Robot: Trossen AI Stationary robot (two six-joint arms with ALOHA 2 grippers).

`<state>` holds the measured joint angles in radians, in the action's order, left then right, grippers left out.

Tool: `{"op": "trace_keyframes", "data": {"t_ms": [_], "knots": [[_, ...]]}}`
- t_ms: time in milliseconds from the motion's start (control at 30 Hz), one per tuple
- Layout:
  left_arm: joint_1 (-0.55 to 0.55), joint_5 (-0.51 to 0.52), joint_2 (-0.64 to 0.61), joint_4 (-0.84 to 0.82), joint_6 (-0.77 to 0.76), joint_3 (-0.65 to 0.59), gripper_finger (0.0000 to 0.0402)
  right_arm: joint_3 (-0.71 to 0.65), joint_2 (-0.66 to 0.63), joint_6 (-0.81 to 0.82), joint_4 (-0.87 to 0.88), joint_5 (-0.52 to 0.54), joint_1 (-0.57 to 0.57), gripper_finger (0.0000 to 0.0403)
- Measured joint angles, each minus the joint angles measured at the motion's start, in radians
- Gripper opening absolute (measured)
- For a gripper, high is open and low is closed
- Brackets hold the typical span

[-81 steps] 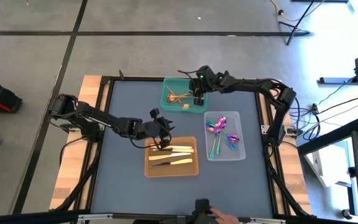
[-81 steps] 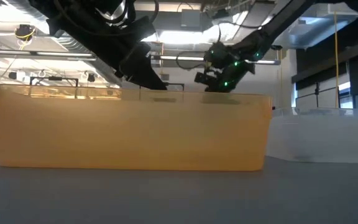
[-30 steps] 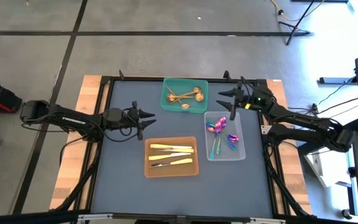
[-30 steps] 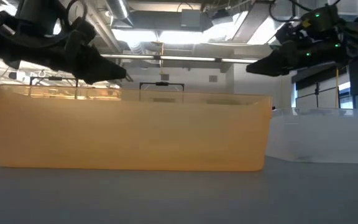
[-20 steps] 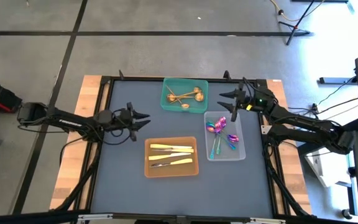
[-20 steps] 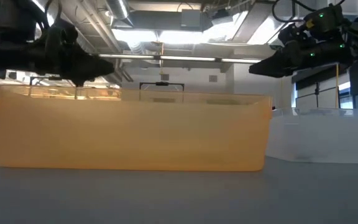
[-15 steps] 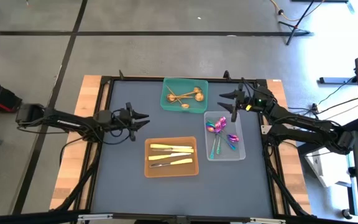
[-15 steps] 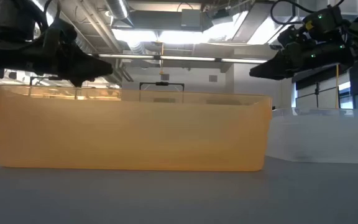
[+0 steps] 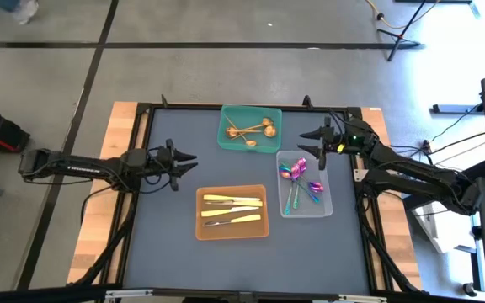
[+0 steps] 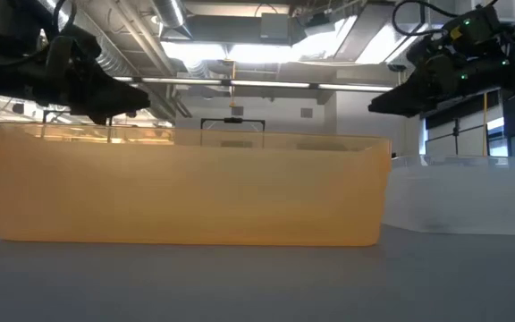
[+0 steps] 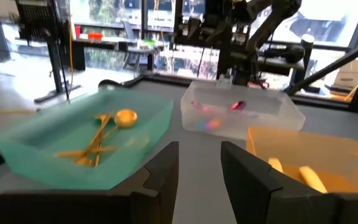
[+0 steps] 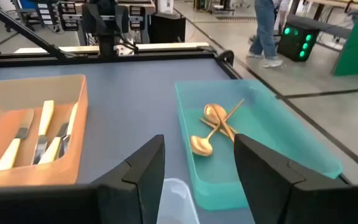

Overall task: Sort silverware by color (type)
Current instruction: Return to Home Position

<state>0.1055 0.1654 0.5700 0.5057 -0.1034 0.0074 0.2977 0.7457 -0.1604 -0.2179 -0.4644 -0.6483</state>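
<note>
Gold spoons (image 9: 251,130) lie in a teal tray (image 9: 230,139) at the table's far middle. Purple spoons with teal handles (image 9: 297,177) lie in a clear tray (image 9: 327,202) to the right. Yellow-handled knives (image 9: 232,210) lie in an orange tray (image 9: 205,231) in the middle. My left gripper (image 9: 190,162) hovers open over bare table left of the trays and holds nothing. My right gripper (image 9: 303,145) hovers open above the gap between the teal and clear trays, also holding nothing. The left wrist view shows all three trays beyond the open fingers (image 11: 199,155).
The table top (image 9: 167,244) is dark grey with a black frame and wooden side strips. Bare surface lies to the left and near side of the trays. In the low view the orange tray wall (image 10: 190,188) fills the front, with the clear tray (image 10: 468,192) beside it.
My left gripper has drawn back toward the table's left edge, away from the orange tray, staying open and levelling out. My right gripper has risen and moved well back toward the right edge, away from the teal tray. The silverware and trays have not moved.
</note>
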Motion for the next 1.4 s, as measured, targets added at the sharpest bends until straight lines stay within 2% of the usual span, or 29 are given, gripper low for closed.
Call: {"op": "trace_keyframes", "data": {"t_ms": [200, 333, 567, 800, 933, 1100, 1200, 1267, 1400], "knots": [[0.0, 0.024, -0.135, -0.172, -0.027, 0.0, 0.0114, -0.026, -0.101, 0.055, 0.088, -0.001, 0.0, 0.0182], [0.0, 0.026, -0.197, -0.19, -0.022, 0.0, 0.0114, -0.091, -0.203, 0.099, 0.088, 0.012, 0.0, 0.0182], [0.0, 0.02, -0.26, -0.252, -0.021, 0.0, 0.0114, -0.183, -0.399, 0.221, 0.099, 0.118, 0.001, 0.0182], [0.0, 0.035, -0.265, -0.258, -0.026, 0.0, 0.0114, -0.285, -0.528, 0.311, 0.178, 0.232, 0.002, 0.0177], [-0.001, 0.035, -0.265, -0.259, -0.042, 0.0, 0.0114, -0.29, -0.533, 0.315, 0.142, 0.247, 0.069, 0.0142], [-0.001, 0.035, -0.265, -0.262, -0.044, 0.0, 0.0114, -0.29, -0.534, 0.289, 0.175, 0.464, 0.228, 0.006], [-0.001, 0.035, -0.265, -0.265, -0.044, 0.0, 0.0114, -0.29, -0.534, 0.248, 0.186, 0.508, 0.318, 0.0014], [-0.001, 0.034, -0.265, -0.27, -0.044, 0.0, 0.0114, -0.29, -0.538, 0.229, 0.186, 0.508, 0.358, 0.0006], [-0.001, 0.027, -0.265, -0.271, -0.03, 0.0, 0.0114, -0.29, -0.566, 0.228, 0.195, 0.488, 0.39, 0.002]]}}
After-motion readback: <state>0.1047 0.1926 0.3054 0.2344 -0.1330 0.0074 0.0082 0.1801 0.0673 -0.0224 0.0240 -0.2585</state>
